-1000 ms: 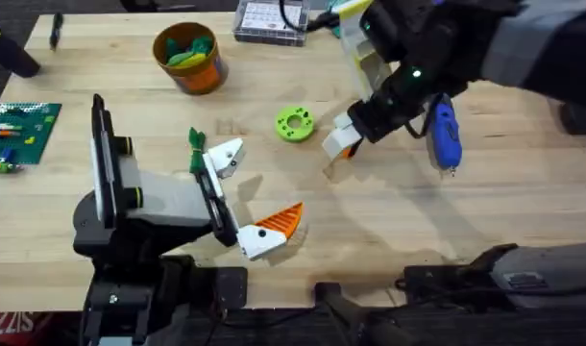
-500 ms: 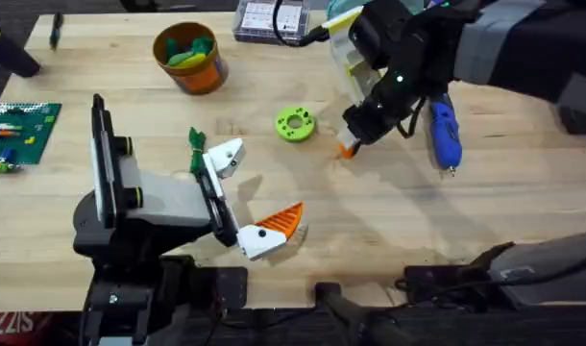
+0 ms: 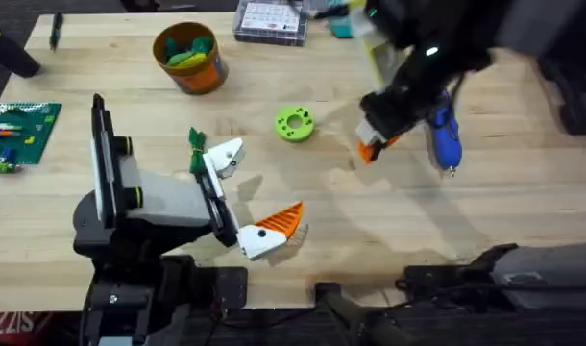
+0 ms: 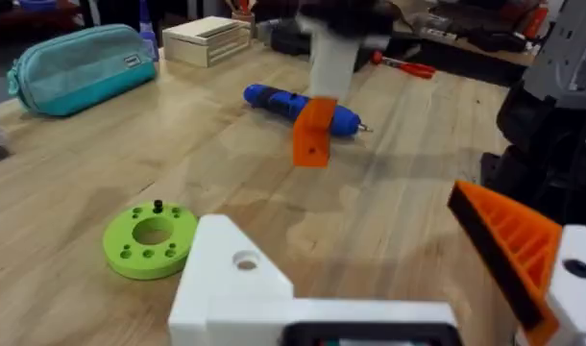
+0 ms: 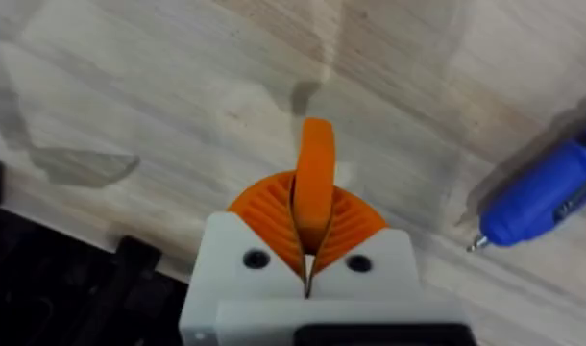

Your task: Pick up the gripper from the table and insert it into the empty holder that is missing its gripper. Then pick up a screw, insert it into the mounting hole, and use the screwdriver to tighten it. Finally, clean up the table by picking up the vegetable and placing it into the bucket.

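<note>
The gripper (image 5: 314,183), a small orange wedge, is pinched between the right gripper's (image 3: 375,144) orange pads, lifted above the table (image 3: 389,221) right of its middle. The screwdriver (image 3: 444,135) lies just beyond, toward the right edge. The lime-green ring disc (image 3: 294,123) sits near the middle. The left gripper (image 3: 245,197) rests near the front edge, fingers apart. The bucket (image 3: 189,56) stands by the far edge.
</note>
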Controlling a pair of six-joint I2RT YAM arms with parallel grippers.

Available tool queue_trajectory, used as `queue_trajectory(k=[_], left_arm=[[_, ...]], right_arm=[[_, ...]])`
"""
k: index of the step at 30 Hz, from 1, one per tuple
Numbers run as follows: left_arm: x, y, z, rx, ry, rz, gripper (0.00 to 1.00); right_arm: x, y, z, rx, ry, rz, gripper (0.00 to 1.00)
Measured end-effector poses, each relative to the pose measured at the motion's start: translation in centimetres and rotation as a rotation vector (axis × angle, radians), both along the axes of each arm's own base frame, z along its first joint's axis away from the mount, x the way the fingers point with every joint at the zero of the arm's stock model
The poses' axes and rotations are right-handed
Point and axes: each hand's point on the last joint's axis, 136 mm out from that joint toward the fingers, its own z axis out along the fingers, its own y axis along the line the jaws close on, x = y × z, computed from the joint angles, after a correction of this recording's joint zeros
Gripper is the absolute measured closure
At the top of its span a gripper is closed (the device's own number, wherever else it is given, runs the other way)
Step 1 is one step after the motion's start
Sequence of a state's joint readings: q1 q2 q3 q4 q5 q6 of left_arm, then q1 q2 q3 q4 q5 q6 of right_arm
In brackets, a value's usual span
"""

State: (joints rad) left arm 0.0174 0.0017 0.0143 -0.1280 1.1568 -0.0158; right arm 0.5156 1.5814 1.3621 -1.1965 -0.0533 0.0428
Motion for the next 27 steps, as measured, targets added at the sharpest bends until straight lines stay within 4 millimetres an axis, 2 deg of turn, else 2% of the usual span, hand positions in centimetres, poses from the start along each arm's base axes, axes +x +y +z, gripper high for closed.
queue_trajectory(k=[4,5,8,12,15,19,22,27], left_arm=[[0.0,0.0,0.0,0.0,0.0,0.0,0.015],[0.0,0.0,0.0,0.0,0.0,0.0,0.015],[0.0,0.0,0.0,0.0,0.0,0.0,0.015],[0.0,0.0,0.0,0.0,0.0,0.0,0.015],[0.0,0.0,0.0,0.0,0.0,0.0,0.015],[0.0,0.0,0.0,0.0,0.0,0.0,0.015],[0.0,0.0,0.0,0.0,0.0,0.0,0.015],[0.0,0.0,0.0,0.0,0.0,0.0,0.014]], right_arm=[[-1.0,-0.1,3.7,0.082,-0.082,-0.037,0.995],[-2.0,-0.1,6.1,0.163,-0.148,-0.051,0.995],[-3.0,-0.4,7.2,0.24,-0.214,-0.084,0.995],[-2.7,0.3,7.1,0.421,-0.299,-0.13,0.996],[-1.9,1.8,5.9,0.591,-0.301,-0.145,0.996],[-1.2,4.1,4.0,0.817,-0.227,-0.134,0.996],[-1.6,5.6,3.1,0.952,-0.116,-0.112,0.996],[-1.6,8.3,4.0,1.167,0.045,-0.015,0.996]])
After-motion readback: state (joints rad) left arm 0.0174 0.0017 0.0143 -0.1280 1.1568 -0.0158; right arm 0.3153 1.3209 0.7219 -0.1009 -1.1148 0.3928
